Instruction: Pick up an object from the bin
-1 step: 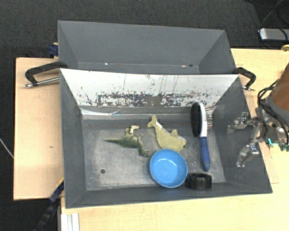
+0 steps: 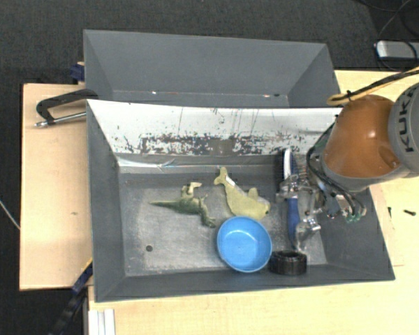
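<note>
My gripper [image 2: 299,208] hangs low at the right end of the bin, open, its two metal fingertips standing apart. A long blue stick-like thing with a white tip, like a toothbrush [image 2: 288,165], lies along the right side and runs under the gripper; whether it sits between the fingers I cannot tell. A black ring-shaped cap [image 2: 288,262] lies just in front of the gripper near the front wall. A round blue bowl [image 2: 244,243] stands to the gripper's left.
A pale yellow animal toy [image 2: 241,199] lies behind the bowl. A green dinosaur toy [image 2: 188,203] lies further left at mid-floor. The arm's orange cover hangs over the bin's right wall. The left floor is bare metal.
</note>
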